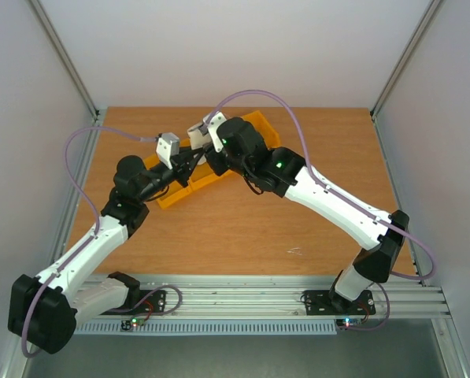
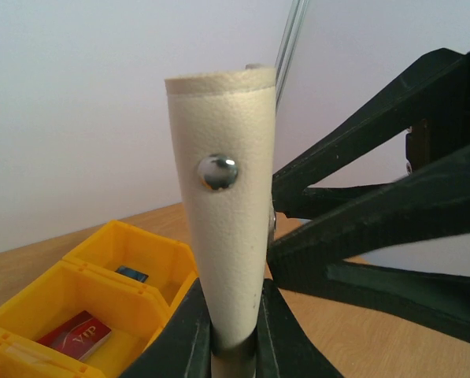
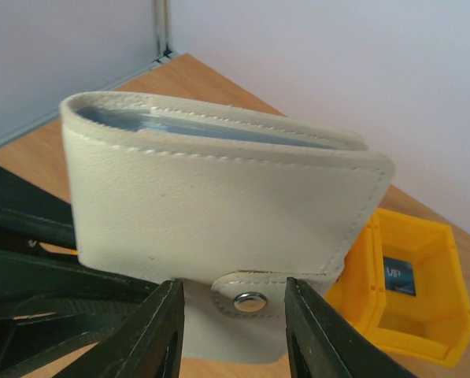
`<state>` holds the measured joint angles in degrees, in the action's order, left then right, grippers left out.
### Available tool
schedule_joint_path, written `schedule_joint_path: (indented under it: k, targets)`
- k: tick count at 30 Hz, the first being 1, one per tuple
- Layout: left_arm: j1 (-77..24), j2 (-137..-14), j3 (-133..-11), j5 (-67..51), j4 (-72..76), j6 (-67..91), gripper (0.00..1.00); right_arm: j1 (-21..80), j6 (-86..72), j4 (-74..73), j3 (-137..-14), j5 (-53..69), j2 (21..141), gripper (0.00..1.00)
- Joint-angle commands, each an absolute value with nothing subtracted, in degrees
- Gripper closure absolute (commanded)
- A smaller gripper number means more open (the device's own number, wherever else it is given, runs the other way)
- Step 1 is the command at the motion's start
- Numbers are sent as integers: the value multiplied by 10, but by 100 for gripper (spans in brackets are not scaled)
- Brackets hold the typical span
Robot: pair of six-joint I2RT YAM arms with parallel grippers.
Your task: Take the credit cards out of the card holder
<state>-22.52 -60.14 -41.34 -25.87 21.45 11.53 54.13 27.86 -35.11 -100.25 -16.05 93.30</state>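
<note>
Closest to the lens in the left wrist view, the left gripper [image 2: 233, 319] has its two black fingers pressed shut against the lower end of the card holder [image 2: 227, 236], which stands upright between them, seen edge-on. The cream face carries a round metal stud [image 2: 217, 171]. The holder is folded closed and held up off the table [image 1: 242, 228].

In the right wrist view the same holder shows its broad cream side, fold to the left. A pale blue-grey layer shows in the slit along its top edge; whether that is lining or a card cannot be told. A small tab [image 3: 246, 290] with a snap hangs over its lower edge. The right gripper [image 3: 235, 303] has its fingers standing apart, one on each side of that tab: the right-hand finger sits at the tab's edge, while a gap shows on the other side. They are not clamped on anything.

Below and beside the holder are yellow bins [image 2: 22, 298]. One compartment holds a red card [image 2: 79, 335] marked VIP, and the next holds a blue card [image 2: 132, 273].

From above, both arms meet over the bins on the far left-centre of the table, and the holder shows between the grippers.
</note>
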Motion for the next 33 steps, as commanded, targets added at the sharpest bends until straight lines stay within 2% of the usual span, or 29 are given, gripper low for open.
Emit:
schedule_joint_path:
  k: [1,13,16,19,22,33]
  targets:
    - [-230,-598,-417,-275,261,113,100,546,260,-334,-1026,-198,948,67]
    - [-231,-596,-415,-281,268,110,100,545,252,-362,-1043,-285,985,75]
    - [-232,-595,-414,-286,270,109,100,545,247,-373,-1049,-307,992,84]
    - [-231,-595,-414,-286,270,109,100,545,245,-380,-1057,-310,999,87]
    - [-232,-595,-414,-284,270,107,100,545,243,-383,-1058,-313,1000,98]
    - [-231,-596,-413,-280,269,109,100,542,250,-384,-1056,-297,994,99]
